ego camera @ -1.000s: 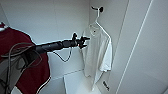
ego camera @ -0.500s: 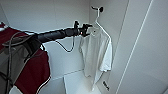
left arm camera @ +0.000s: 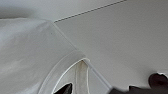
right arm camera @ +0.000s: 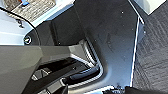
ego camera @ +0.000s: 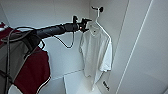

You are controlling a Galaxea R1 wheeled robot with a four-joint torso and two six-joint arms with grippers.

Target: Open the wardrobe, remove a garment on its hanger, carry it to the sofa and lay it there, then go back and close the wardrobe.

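Overhead, the head view looks into the open white wardrobe: its back wall spans the upper left and centre of the frame, a side panel rises at right of centre, and pale surfaces fill the right third. White floor shows at the lower centre. Free room lies between the garment and the back wall on the left; on its right the shirt hangs close to the side panel. A maroon jacket crowds the lower left.

The garment hangs with its long axis vertical, neck up, hem toward the lower centre. The hanger slopes down to the right from its hook, which sits on a dark peg at upper centre.

From the left edge the left arm reaches across to the left claw, right at the shirt's collar, beside the hanger's left shoulder. It is fully open.

Next, the left wrist view: the shirt's collar band curves through the lower centre, with the hanger's white bar running beside it and the wardrobe's white wall behind.

Lastly, the right wrist view shows the robot's dark base and grey carpet at the right edge; the right claw is fully open.
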